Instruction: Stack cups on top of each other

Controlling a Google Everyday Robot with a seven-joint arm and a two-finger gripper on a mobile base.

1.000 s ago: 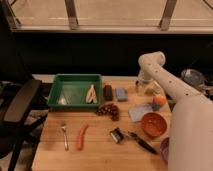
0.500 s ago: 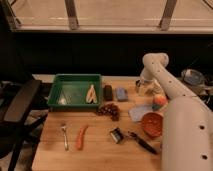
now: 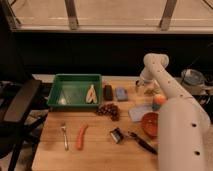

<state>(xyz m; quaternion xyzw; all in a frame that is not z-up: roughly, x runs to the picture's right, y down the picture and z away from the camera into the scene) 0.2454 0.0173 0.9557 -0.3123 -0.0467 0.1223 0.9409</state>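
Note:
The small silver cup (image 3: 117,135) lies on its side on the wooden table (image 3: 95,150), front centre, with its dark inside showing. A flat pale grey thing lies just left of the orange bowl (image 3: 149,124). My gripper (image 3: 144,86) hangs from the white arm (image 3: 165,87) over the back right of the table. It is next to small items there, far from the cup. An orange fruit (image 3: 159,99) lies beside the arm. The purple bowl is hidden behind the arm.
A green tray (image 3: 65,92) holding a banana (image 3: 91,94) stands at the back left. A brown block (image 3: 107,91), blue sponge (image 3: 121,93), grapes (image 3: 108,110), fork (image 3: 65,136), carrot (image 3: 81,136) and black utensil (image 3: 142,142) lie about. A chair (image 3: 20,105) stands left.
The arm's near link has swung closer and covers more of the table's right side. The gripper has shifted slightly right at the back. The cup has not moved.

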